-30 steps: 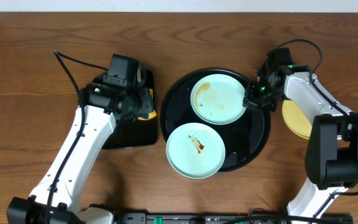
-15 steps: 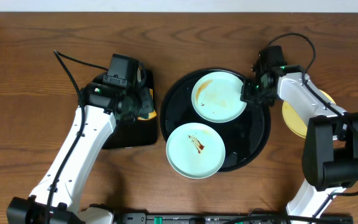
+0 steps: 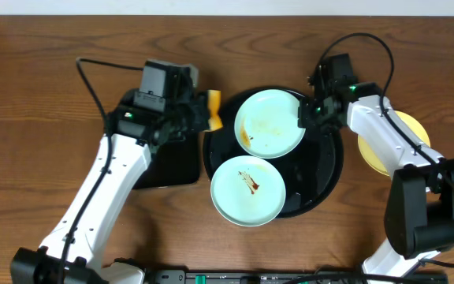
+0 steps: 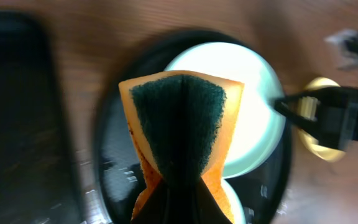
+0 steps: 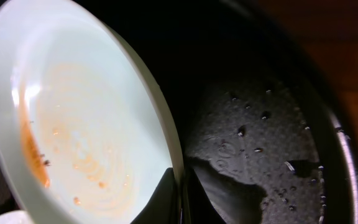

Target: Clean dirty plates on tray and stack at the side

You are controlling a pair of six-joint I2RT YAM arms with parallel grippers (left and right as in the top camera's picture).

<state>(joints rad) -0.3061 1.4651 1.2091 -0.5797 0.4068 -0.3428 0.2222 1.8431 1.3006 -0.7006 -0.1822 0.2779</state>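
The tray (image 3: 325, 170) is round, black and raised at the rim. It sits mid-tabletop (image 3: 38, 71) on dark wood grain. Its right half is bare, and in the right wrist view its pebbled floor (image 5: 260, 124) carries water droplets.

The upper plate (image 3: 270, 122) is pale mint and glossy, with a brown crescent smear along its left side. It lies in the back of the tray. The right end effector (image 3: 306, 117) is clamped narrowly on its right rim, with the thin edge pinched between the fingertips (image 5: 180, 193), and that side looks slightly lifted off the floor.

The lower plate (image 3: 247, 189) is also mint, with a small dark streak at its centre. It overhangs the tray's front-left rim and lies very close to the upper plate, but contact cannot be judged.

The yellow plate (image 3: 371, 156) rests on the wood just right of the tray, partly under the right arm.

The left end effector (image 3: 209, 110) squeezes a sponge (image 4: 179, 124), orange foam with a coarse dark-green scouring face, folded into a wedge. It hangs at the tray's back-left rim, near the upper plate but apart from it.

A small tray (image 3: 168, 166), rectangular and black, lies just left of the round one, beneath the left arm.
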